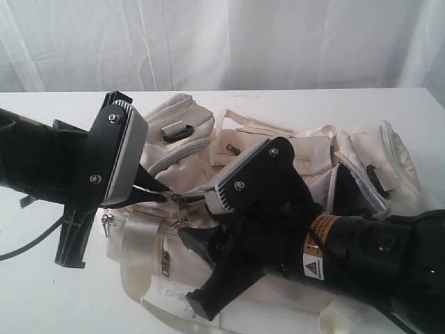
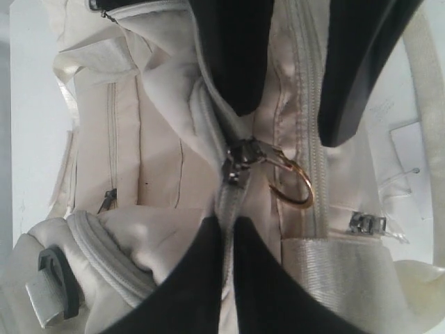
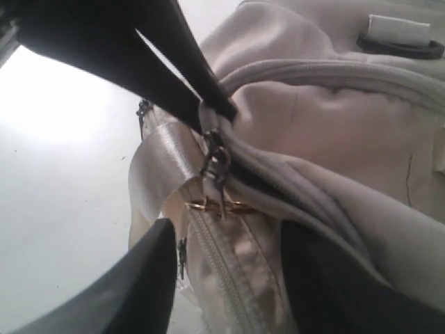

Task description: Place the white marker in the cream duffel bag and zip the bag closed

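Note:
The cream duffel bag [image 1: 361, 149] lies on its side across the white table. Its main zip is still open, its edges parting from the slider [image 2: 238, 161], which carries a gold ring [image 2: 295, 188]. My left gripper [image 2: 226, 226] is shut on the bag's fabric and zip tape just beyond that slider; the exterior view shows the left gripper [image 1: 161, 193] reaching in from the left. The right gripper [image 3: 226, 226] stands open, one finger on each side of the zip, near the slider [image 3: 217, 161] and ring [image 3: 217, 206]. The white marker is out of view.
A shiny webbing strap [image 1: 139, 257] trails off the bag toward the table's front edge. A black clip [image 1: 177, 130] sits on the far end pocket. A side pocket [image 1: 351, 188] gapes dark beside the right arm. A cable [image 1: 21, 250] lies at the left.

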Tool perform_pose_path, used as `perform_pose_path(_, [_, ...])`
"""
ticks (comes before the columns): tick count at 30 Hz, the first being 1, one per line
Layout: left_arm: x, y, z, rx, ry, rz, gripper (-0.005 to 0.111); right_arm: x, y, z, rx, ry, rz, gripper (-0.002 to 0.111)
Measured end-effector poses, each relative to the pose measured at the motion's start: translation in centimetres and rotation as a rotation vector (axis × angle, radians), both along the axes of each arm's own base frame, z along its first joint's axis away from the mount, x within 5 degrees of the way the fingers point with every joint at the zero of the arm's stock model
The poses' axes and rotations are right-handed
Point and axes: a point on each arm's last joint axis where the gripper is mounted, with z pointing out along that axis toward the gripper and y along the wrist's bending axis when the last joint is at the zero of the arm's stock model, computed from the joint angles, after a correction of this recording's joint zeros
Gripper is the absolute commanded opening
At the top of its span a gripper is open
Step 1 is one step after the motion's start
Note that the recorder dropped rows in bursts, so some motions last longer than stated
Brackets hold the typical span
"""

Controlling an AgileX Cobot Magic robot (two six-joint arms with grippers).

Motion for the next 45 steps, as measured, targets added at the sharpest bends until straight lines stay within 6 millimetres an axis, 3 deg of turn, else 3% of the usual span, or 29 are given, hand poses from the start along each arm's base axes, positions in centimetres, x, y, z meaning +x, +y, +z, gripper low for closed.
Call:
perform_pose_path(13, [0.0, 0.0, 0.0, -0.002, -0.001, 0.005, 0.000, 1.3, 1.7, -0.7, -0.006, 0.010, 0.004, 0.045])
perform_pose_path(41, [0.0, 0.0, 0.0, -0.002, 0.002, 0.003, 0.000, 0.5, 2.9, -1.1, 0.022, 0.041, 0.121, 0.041])
perform_pose_path(43, [0.0, 0.0, 0.0, -0.002, 0.002, 0.003, 0.000, 0.5, 2.9, -1.1, 0.023, 0.044, 0.120, 0.040])
perform_pose_path(45, [0.0, 0.0, 0.0, -0.002, 0.002, 0.003, 0.000, 0.6, 2.8, -1.2, 0.016, 0.052, 0.113, 0.029])
